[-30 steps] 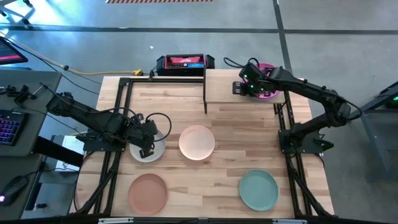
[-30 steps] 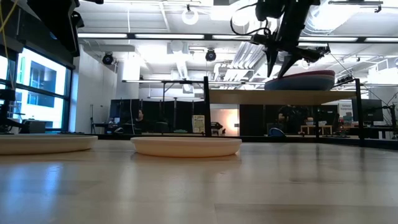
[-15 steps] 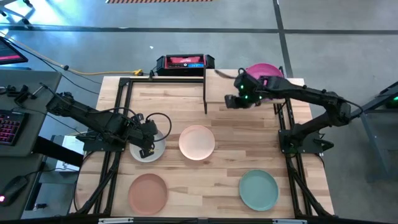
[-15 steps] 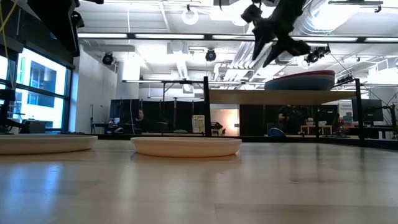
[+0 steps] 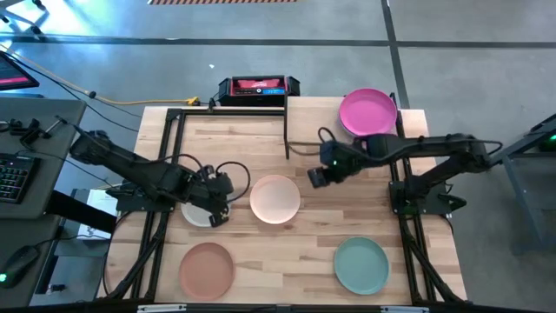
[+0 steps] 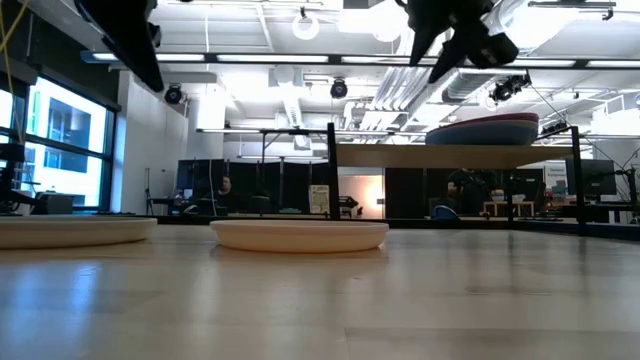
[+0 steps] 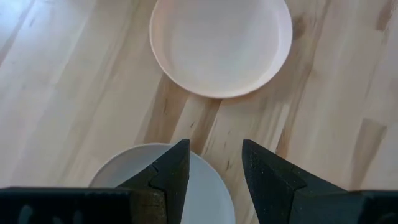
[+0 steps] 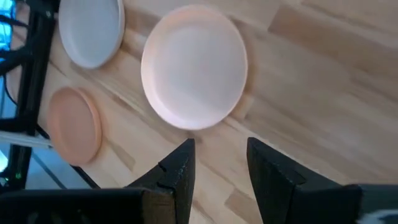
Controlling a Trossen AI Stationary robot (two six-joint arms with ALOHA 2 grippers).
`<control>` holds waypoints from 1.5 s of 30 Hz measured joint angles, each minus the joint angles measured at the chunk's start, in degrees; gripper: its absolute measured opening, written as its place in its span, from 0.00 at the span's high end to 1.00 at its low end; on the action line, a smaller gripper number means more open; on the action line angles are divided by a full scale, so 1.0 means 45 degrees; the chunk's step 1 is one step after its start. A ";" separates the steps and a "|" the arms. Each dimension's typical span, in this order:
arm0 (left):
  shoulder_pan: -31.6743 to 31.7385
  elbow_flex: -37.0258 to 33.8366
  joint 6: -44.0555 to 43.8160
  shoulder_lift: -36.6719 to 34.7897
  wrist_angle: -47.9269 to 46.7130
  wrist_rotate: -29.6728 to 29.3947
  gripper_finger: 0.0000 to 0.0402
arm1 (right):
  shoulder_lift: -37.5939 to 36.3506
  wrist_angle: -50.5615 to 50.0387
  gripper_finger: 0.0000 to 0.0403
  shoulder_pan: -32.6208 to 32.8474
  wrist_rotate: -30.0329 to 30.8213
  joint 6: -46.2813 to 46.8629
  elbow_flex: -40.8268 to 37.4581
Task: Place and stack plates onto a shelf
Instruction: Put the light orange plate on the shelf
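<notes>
Overhead, the high view lists a magenta plate atop the shelf at upper right, with peach plate, terracotta plate and teal plate on the table. The grey-beige plate is half hidden under the left gripper, open, empty. Right gripper, frame centre, parted, empty. The low view alone shows the shelf stack edge-on; lower plates' colours unclear.

2 dark jointed arms trailing looped black cables; the right claw shows green lights.
</notes>
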 joint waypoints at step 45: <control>-0.0010 0.0000 -0.5193 0.1092 -0.0017 0.1549 0.66 | 0.6201 0.2810 0.69 0.0434 0.2005 -0.0471 0.0000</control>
